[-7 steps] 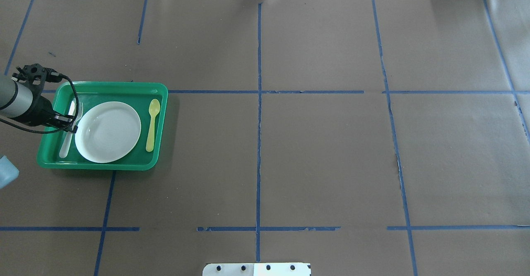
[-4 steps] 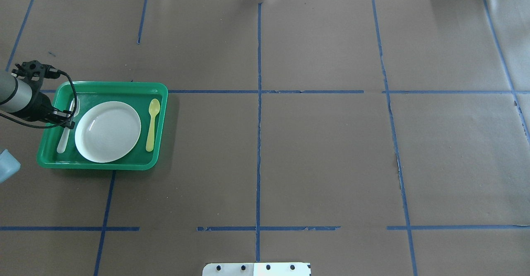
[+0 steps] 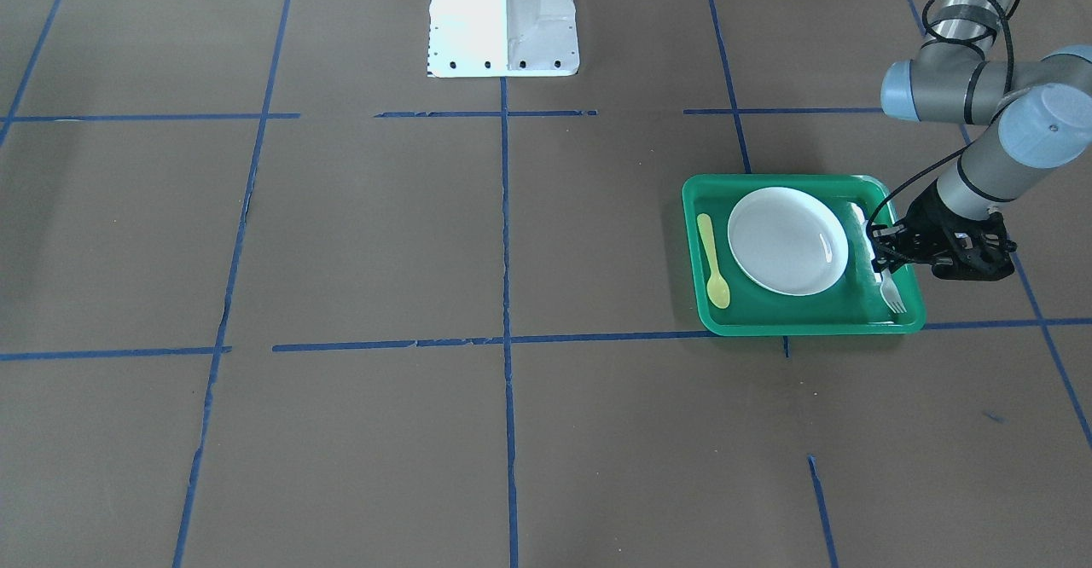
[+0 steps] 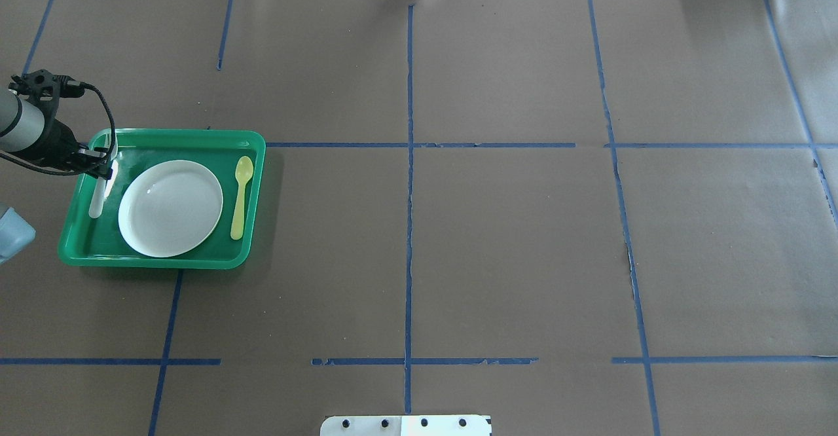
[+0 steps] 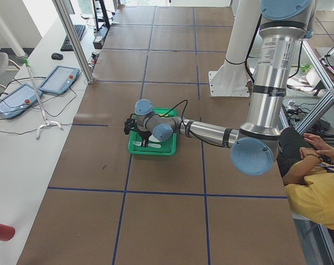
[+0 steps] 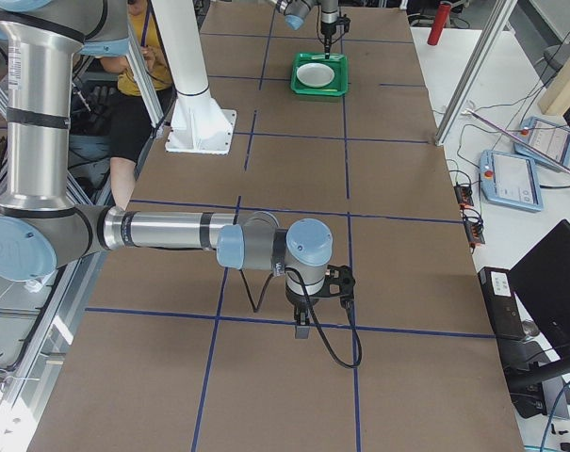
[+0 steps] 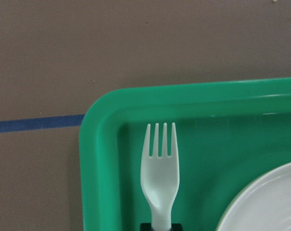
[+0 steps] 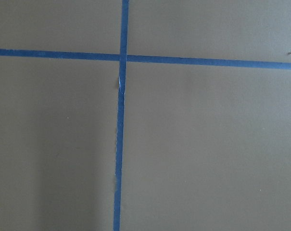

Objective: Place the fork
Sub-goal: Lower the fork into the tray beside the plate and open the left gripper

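The pale plastic fork (image 4: 97,201) is in the left lane of the green tray (image 4: 163,262), between the tray's left wall and the white plate (image 4: 170,208). My left gripper (image 4: 105,169) is shut on the fork's neck. In the left wrist view the fork (image 7: 159,168) points its tines at the tray's far left corner (image 7: 102,120). In the front view the fork (image 3: 893,293) sticks out below the left gripper (image 3: 883,252). I cannot tell whether the fork touches the tray floor. My right gripper (image 6: 301,331) hangs over bare table far from the tray. I cannot tell whether it is open or shut.
A yellow spoon (image 4: 241,194) lies in the tray's right lane, beside the plate. The brown paper table (image 4: 510,239) carries blue tape lines. The robot base plate (image 4: 406,425) is at the near edge. A blue object (image 4: 12,239) shows at the left border.
My left gripper has moved toward the tray's far left corner, and the fork has moved with it. The plate and the spoon have not moved.
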Available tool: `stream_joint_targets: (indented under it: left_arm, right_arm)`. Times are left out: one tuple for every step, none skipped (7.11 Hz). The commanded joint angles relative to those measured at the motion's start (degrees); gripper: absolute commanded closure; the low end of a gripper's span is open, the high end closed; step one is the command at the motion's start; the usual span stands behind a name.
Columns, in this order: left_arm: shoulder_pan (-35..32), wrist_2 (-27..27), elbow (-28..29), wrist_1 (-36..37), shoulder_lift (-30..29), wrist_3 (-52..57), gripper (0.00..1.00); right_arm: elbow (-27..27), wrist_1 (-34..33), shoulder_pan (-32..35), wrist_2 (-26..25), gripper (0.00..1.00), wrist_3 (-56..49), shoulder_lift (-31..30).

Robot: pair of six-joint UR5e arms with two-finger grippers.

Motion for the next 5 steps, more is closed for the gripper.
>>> stream_joint_targets:
  left_arm:
    - [0.0, -0.2, 0.7, 0.0, 0.2, -0.4, 1.0]
    - [0.0, -0.3, 0.5, 0.0, 0.3, -0.2, 0.46]
    - [0.2, 0.0, 0.7, 0.0, 0.2, -0.2, 0.0]
    - [0.2, -0.4, -0.1, 0.1, 0.4, 0.2, 0.0]
    - [-0.3, -0.4, -1.1, 0.5, 0.1, 0.5, 0.0]
  right_arm:
    - [0.0, 0.0, 0.0, 0.0, 0.0, 0.0, 0.0]
    - [0.0, 0.0, 0.0, 0.0, 0.0, 0.1, 0.0]
    - [0.0, 0.0, 0.0, 0.0, 0.0, 0.0, 0.0]
    - [0.0, 0.0, 0.0, 0.0, 0.0, 0.0, 0.0]
    - [0.0, 0.0, 0.0, -0.1, 0.0, 0.0, 0.0]
